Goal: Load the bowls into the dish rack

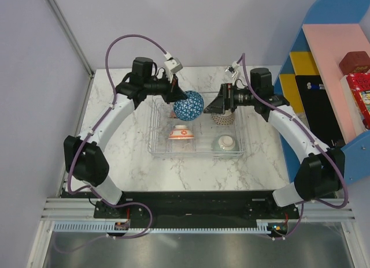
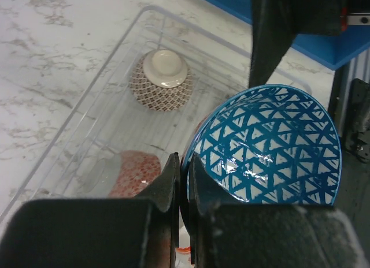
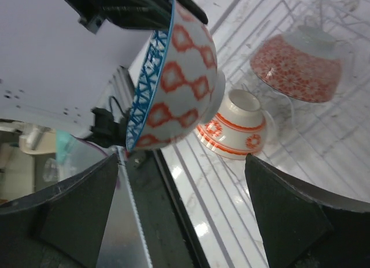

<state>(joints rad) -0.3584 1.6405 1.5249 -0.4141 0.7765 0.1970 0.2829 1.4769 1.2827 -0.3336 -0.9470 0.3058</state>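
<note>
My left gripper (image 1: 176, 95) is shut on the rim of a bowl (image 1: 188, 105) that is blue lattice inside and orange diamonds outside. It holds the bowl tilted on edge above the dish rack (image 1: 156, 151). In the left wrist view the fingers (image 2: 171, 174) pinch the rim of this bowl (image 2: 272, 146). My right gripper (image 1: 218, 103) stands open just right of the bowl, with nothing between its fingertips (image 3: 75, 216). In the rack, upside down, sit an orange-and-white bowl (image 1: 181, 132), a beige lattice bowl (image 2: 162, 83) and a red floral bowl (image 3: 298, 69).
A pale upturned bowl (image 1: 225, 142) shows at the rack's near right in the top view. A blue, yellow and pink shelf unit (image 1: 329, 66) stands along the table's right side. The marble table (image 1: 121, 146) reaches a wall at the back and left.
</note>
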